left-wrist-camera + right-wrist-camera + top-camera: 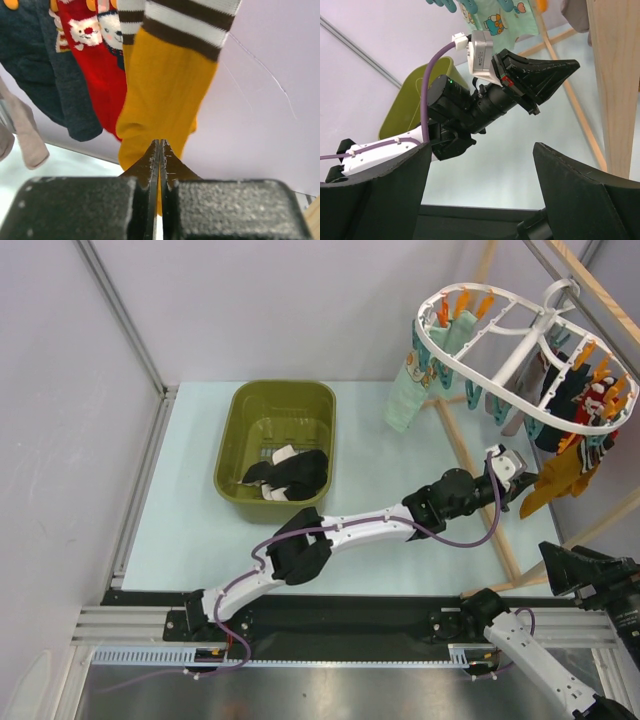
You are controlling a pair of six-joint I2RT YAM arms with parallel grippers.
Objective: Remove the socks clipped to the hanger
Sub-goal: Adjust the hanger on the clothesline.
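The white oval hanger (421,330) hangs at the upper right with socks clipped round it: a mint one (405,390), dark ones (555,400), a red one (603,400) and a mustard sock (562,475). My left gripper (527,480) reaches up to the mustard sock's heel. In the left wrist view its jaws (160,144) are pressed together at the lower part of the mustard sock (165,90), with a sliver of yellow between them. Red (92,65) and dark blue (35,65) socks hang beside it. My right gripper (482,150) stands open and empty low at the right (572,570).
An olive tub (240,410) at the back middle holds black and white socks (290,472). The wooden rack's slanted legs (480,490) cross under the hanger, and one post (612,85) stands close beside my right gripper. Metal frame rails (140,470) edge the table on the left.
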